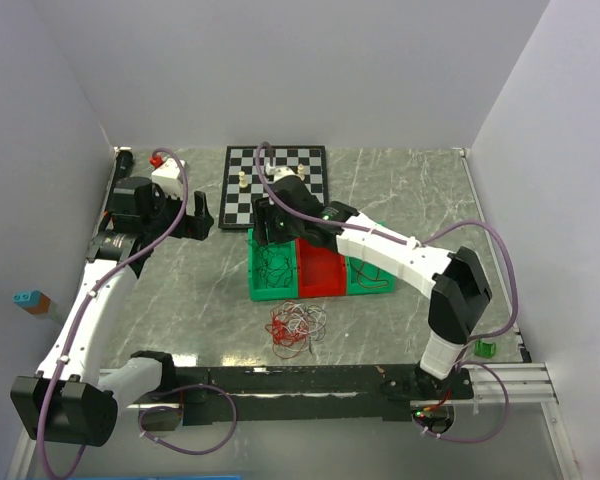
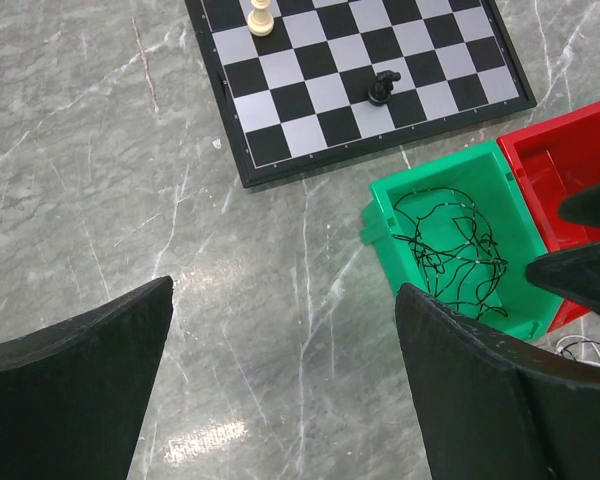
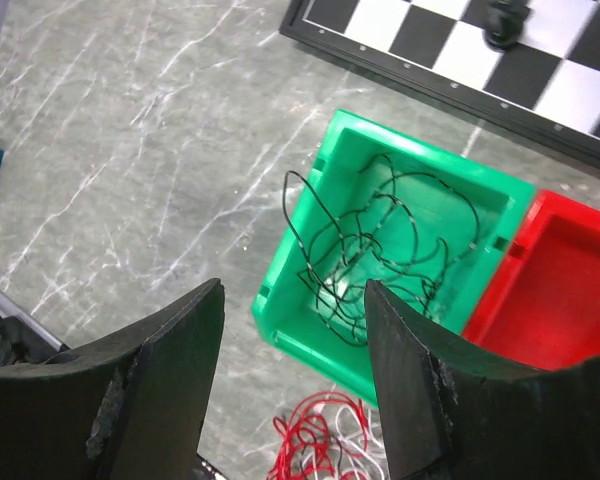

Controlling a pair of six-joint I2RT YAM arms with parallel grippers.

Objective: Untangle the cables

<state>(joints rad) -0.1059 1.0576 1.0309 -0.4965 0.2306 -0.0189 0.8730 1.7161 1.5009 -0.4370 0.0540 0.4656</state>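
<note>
Wore white shells over the long links of the left arm (image 1: pixel 90 303) and right arm (image 1: pixel 390 250), with blocky black housings at the joints behind each end effector. Carried a thin mauve hose (image 1: pixel 511 275) looping back from each wrist, strapped down by small white clips. Ended in the left gripper (image 2: pixel 285 290) and right gripper (image 3: pixel 295 290), both matte black, with broad wedge-shaped fingers (image 3: pixel 420 400) tapering to blunt tips. Showed grey scuffing along the inner edges of the right pair
</note>
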